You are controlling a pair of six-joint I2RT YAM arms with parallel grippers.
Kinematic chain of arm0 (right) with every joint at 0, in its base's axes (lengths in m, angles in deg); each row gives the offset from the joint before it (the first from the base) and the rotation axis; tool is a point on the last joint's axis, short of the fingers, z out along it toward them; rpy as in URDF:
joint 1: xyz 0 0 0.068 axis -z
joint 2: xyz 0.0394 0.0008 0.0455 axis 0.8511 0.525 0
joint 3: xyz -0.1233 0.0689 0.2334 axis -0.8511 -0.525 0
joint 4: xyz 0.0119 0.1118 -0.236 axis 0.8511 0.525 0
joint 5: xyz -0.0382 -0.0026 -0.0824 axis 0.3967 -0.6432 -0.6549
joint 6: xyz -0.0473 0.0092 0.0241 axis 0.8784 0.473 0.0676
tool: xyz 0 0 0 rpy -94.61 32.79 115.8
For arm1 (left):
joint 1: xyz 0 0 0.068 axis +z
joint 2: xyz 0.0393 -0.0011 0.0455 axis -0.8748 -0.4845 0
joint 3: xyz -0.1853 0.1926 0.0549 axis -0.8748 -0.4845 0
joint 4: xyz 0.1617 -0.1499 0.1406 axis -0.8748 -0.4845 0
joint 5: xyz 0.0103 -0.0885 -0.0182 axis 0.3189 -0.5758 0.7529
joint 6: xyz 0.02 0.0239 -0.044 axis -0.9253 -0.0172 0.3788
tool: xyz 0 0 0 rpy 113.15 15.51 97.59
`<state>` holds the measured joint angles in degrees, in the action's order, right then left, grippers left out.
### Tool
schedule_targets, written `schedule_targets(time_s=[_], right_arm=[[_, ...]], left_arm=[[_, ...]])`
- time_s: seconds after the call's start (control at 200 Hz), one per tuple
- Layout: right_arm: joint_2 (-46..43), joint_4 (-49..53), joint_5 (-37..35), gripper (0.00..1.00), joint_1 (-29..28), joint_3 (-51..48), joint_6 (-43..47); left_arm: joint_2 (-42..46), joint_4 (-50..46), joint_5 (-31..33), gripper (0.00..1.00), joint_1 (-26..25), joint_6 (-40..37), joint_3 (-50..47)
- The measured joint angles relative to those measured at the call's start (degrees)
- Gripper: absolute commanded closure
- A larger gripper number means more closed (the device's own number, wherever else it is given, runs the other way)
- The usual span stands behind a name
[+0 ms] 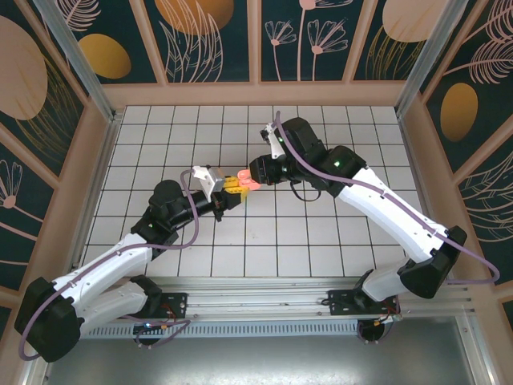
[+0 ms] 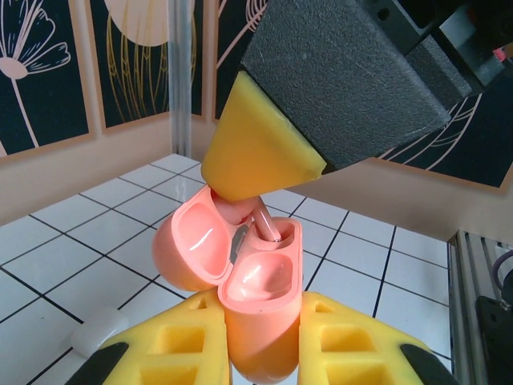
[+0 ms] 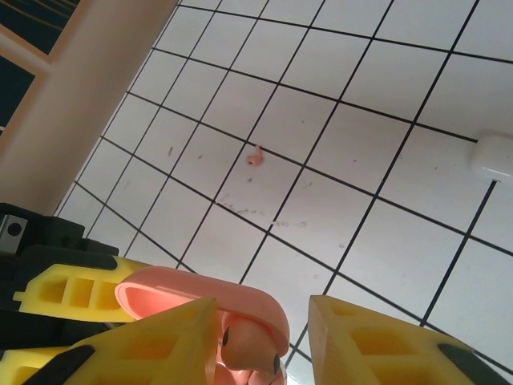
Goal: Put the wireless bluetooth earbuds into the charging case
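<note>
Currently, one salmon-pink earbud point(image 2: 268, 227) sits tilted in a well of the open pink charging case point(image 2: 260, 277). You see only a short pink shaft of it. The rest is hidden by the case rim and by the yellow fingertip point(image 2: 256, 156) of your right gripper, which comes down on it from 12 o'clock.

- Case: upright, with its lid point(image 2: 196, 253) swung open toward 9 o'clock in the left wrist view.
- Left gripper point(image 2: 260, 303): pressed together on the case body, one yellow finger on each side, holding it above the tiles.
- Right gripper point(image 3: 263, 311): in its own wrist view the fingers stand apart, with bare tile showing in the gap. The lid edge and a rounded pink shape lie against the finger on the 9 o'clock side. Nothing is pinched from both sides.
- Loose earbud point(image 3: 255, 158): a second salmon-pink bud lies on a white tile at 12 o'clock from the lid, well apart from it.
- White rounded piece point(image 3: 493, 156): at 2 o'clock, cut by the frame edge. You cannot tell what it is.

In the top view the case sits near the middle of the tiled table point(image 1: 321, 241). The left gripper reaches it from 7 o'clock and the right gripper from 3 o'clock.
</note>
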<state>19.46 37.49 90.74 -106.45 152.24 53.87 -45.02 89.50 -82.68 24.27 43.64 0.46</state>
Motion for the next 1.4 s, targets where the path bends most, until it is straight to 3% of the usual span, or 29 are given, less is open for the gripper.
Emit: schedule_targets(time_s=[0.871, 1.116, 1.401], right_arm=[[-4.31, -0.48, 2.78, 0.72, 0.00, -2.40, 2.14], [-4.37, -0.63, 2.75, 0.58, 0.00, -2.40, 0.87], [-4.04, -1.05, 1.73, 0.57, -0.44, -2.40, -4.37]], left_arm=[[0.13, 0.07, -0.17, 0.84, 0.00, 0.02, 0.00], [0.13, 0.04, -0.17, 0.84, 0.00, 0.02, 0.00], [0.11, 0.04, -0.13, 0.84, 0.00, 0.02, 0.00]])
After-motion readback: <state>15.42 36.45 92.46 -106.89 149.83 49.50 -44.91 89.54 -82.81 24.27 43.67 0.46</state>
